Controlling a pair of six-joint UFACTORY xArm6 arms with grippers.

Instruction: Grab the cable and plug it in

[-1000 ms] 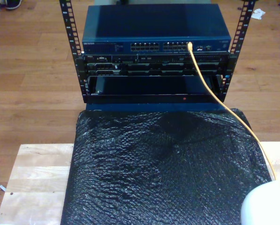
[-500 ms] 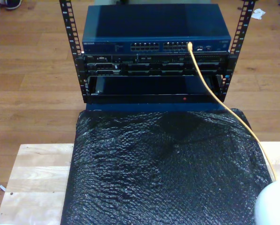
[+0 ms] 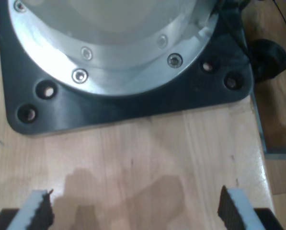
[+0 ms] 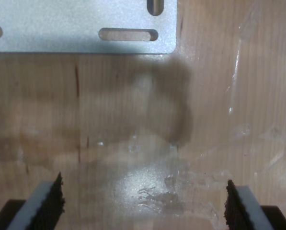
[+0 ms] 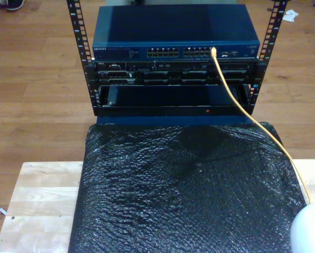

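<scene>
With the cable seated in the switch, we judge the plug-in done.
Both claws, first and second, gape wide and empty over tabletop; next, we hold clear.

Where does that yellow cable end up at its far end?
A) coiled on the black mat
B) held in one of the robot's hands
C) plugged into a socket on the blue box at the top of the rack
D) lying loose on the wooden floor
C: the yellow cable runs up from the black mat into a socket on the blue box.

Black bubble wrap before rack
</scene>
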